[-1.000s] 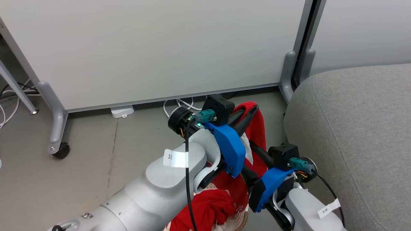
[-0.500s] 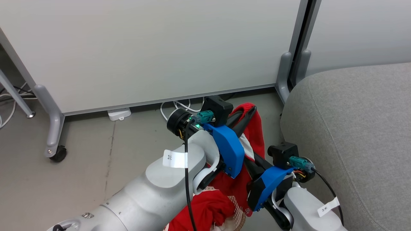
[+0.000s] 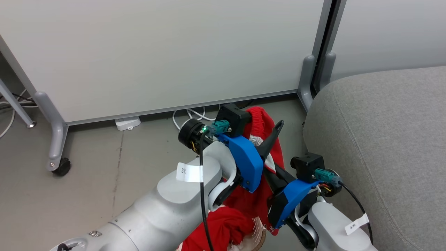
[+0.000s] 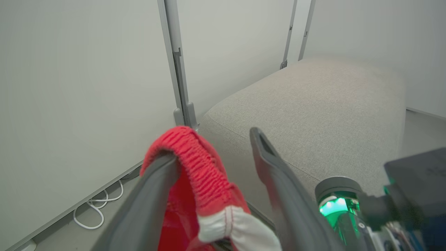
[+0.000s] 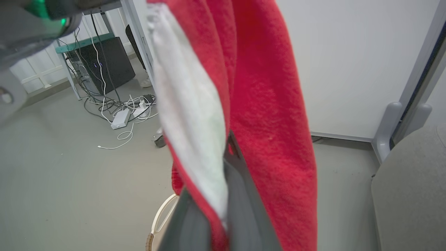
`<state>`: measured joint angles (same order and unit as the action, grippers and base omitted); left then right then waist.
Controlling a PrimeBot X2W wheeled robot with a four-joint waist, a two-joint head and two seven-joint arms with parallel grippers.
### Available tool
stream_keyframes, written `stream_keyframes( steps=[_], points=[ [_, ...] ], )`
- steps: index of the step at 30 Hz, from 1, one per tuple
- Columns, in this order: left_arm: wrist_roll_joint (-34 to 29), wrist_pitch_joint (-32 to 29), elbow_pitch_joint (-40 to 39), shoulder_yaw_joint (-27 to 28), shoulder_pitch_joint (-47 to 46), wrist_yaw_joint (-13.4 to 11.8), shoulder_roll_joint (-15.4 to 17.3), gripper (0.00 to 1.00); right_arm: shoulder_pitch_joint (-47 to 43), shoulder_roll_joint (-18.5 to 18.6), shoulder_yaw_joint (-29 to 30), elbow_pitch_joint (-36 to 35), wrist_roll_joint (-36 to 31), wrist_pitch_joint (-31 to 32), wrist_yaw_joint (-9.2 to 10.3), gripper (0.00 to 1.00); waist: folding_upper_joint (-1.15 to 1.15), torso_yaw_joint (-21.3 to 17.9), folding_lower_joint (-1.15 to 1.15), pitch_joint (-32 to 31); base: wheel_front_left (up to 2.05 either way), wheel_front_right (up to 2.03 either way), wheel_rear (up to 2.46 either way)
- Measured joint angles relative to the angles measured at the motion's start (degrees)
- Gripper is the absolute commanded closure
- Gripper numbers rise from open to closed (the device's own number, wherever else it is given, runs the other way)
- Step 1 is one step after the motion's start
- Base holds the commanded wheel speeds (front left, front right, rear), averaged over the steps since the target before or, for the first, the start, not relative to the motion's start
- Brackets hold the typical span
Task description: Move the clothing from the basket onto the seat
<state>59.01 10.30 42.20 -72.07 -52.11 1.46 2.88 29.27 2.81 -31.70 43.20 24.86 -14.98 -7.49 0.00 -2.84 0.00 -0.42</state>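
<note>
White forearm tags (image 3: 190,172) are marked "3"; clothing (image 5: 271,104) is draped over one finger of the spread, raised left gripper (image 4: 212,148) and clamped in the right gripper (image 5: 228,157).

Pale grey rounded arms (image 3: 167,205) with white tags (image 3: 190,172). Behind the left hand (image 4: 212,144): blue cover (image 3: 245,158), black box (image 3: 232,118), teal plug (image 3: 219,126), black cable (image 3: 202,195). Long dark fingers (image 3: 273,137).
</note>
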Motion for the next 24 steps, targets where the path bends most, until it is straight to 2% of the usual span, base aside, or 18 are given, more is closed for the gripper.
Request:
stream_keyframes(
  steps=[12, 17, 24],
  points=[
    [0.43, 1.48, 0.52, -0.45, 0.0, 0.01, 0.0, 0.0, -0.01, 0.0, 0.7, -0.69, -0.42, -0.03, 0.0, 1.0, 0.0, -0.18, 0.0, 0.11, 0.0, 0.0, 0.0],
    [-0.09, 3.25, 1.31, -0.36, 0.59, 0.83, 0.04, 0.0, -0.03, 0.0, 2.09, -1.25, -0.57, -0.04, 0.0, 1.0, 0.0, -0.09, 0.0, 0.32, 0.0, 0.0, 0.0],
    [-2.07, 4.61, -0.13, 2.03, 4.28, 1.87, 2.27, 0.0, -0.3, 0.01, 5.49, -2.27, -1.36, -0.05, 0.0, 1.0, 0.0, 0.4, 0.0, 0.48, 0.0, 0.0, 0.0]
  ],
)
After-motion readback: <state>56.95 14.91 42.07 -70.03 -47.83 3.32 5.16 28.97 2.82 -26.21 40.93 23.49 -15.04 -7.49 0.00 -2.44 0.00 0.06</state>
